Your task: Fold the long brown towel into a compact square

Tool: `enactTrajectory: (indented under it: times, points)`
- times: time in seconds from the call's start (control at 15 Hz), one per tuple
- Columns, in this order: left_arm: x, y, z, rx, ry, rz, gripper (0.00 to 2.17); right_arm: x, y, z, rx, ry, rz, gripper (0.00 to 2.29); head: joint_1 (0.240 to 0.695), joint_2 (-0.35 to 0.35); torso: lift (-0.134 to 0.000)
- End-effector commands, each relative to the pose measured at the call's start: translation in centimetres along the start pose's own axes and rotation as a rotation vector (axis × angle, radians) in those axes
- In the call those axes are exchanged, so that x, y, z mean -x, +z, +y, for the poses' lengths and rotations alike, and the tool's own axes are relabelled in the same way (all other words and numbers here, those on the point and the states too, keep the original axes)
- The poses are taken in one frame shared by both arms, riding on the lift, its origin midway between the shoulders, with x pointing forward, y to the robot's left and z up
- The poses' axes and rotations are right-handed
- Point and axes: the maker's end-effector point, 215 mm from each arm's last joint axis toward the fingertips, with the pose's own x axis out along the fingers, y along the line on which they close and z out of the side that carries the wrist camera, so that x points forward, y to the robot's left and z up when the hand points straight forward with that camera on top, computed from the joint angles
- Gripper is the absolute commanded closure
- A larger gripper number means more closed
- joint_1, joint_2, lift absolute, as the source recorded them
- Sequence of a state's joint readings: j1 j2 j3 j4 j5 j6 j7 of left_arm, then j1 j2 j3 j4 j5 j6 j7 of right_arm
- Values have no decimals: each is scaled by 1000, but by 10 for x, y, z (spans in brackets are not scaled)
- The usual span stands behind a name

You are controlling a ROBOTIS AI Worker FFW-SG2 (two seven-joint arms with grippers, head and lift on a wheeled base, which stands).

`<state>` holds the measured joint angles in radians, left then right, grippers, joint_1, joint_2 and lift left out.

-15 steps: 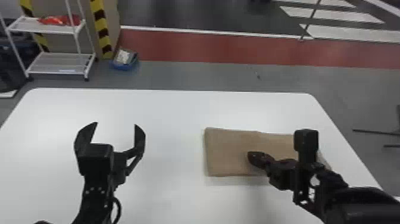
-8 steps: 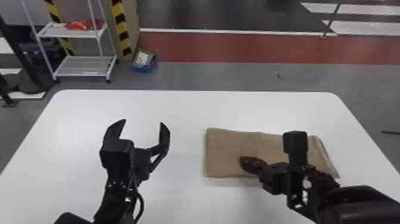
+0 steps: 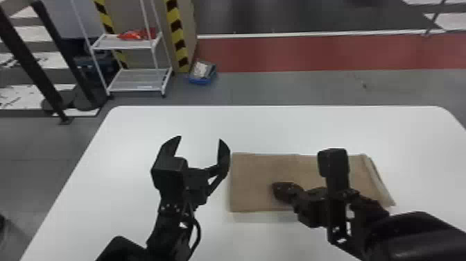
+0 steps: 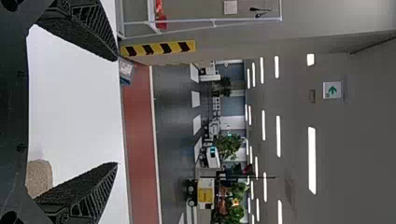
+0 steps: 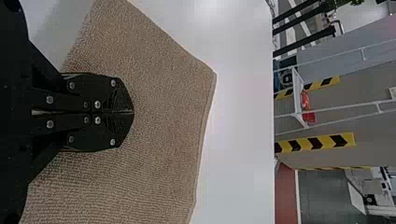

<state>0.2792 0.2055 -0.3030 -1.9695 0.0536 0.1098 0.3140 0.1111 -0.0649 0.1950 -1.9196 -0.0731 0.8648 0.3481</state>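
Brown towel [image 3: 256, 184] lies flat on white tabletop [image 3: 277, 128]; left gripper [image 3: 200, 139], fingers wide apart, hangs beside its near end; right gripper [image 5: 132, 112], fingertips together, sits over it; fold likely wants full-thickness pinch, low lift, squared edges.
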Motion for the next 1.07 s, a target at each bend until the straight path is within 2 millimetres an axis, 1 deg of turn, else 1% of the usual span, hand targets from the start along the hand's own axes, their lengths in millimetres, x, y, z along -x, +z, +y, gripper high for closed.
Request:
enactTrajectory:
  times: [0.0, 0.07, 0.13, 0.2, 0.27, 0.33, 0.4, 0.47, 0.53, 0.6, 0.67, 0.73, 0.87, 0.93, 1.0]
  points:
    - [0, 0, 2, -2, 1, 1, 80, 15, 20, -19, -13, -29, -47, 1932, 695, 107, -118]
    - [0, 0, 2, -1, 1, 1, 80, 30, 31, -36, -35, -55, -82, 1673, 695, 104, -118]
    - [0, -1, 1, 0, -1, 1, 80, 44, 39, -53, -58, -82, -113, 1146, 695, 97, -118]
    - [0, 0, -2, 1, -8, 1, 80, 64, 49, -79, -75, -128, -149, 228, 695, 82, -118]
    - [-1, -1, -8, 7, -19, 4, 90, 80, 49, -106, -86, -175, -161, -2, 695, 62, -118]
    - [-3, -2, -18, 14, -39, 5, 134, 95, 52, -132, -97, -215, -174, -2, 695, 12, -118]
    - [-3, -3, -32, 23, -72, 9, 306, 112, 51, -160, -101, -257, -176, 26, 695, -17, -118]
    - [-3, -11, -49, 23, -136, 34, 799, 127, 46, -186, -109, -299, -174, 63, 695, -55, -118]
    - [-3, -25, -64, 41, -183, 85, 1457, 137, 44, -206, -117, -330, -175, 63, 695, -90, -118]
    - [-4, -38, -74, 66, -209, 135, 1953, 148, 42, -227, -125, -355, -172, 63, 695, -136, -118]
    - [-3, -44, -87, 79, -251, 154, 1970, 153, 39, -241, -118, -364, -162, 63, 695, -211, -118]
    - [-4, -46, -96, 82, -277, 157, 1970, 156, 38, -251, -121, -371, -159, 63, 695, -243, -118]
    - [-5, -50, -115, 82, -344, 165, 1970, 158, 36, -260, -147, -348, -163, 63, 695, -290, -118]
    - [-4, -55, -123, 77, -369, 181, 1970, 157, 36, -264, -153, -350, -161, 63, 695, -321, -118]
    - [-2, -65, -129, 70, -391, 207, 1970, 155, 33, -267, -161, -349, -156, 63, 695, -333, -118]
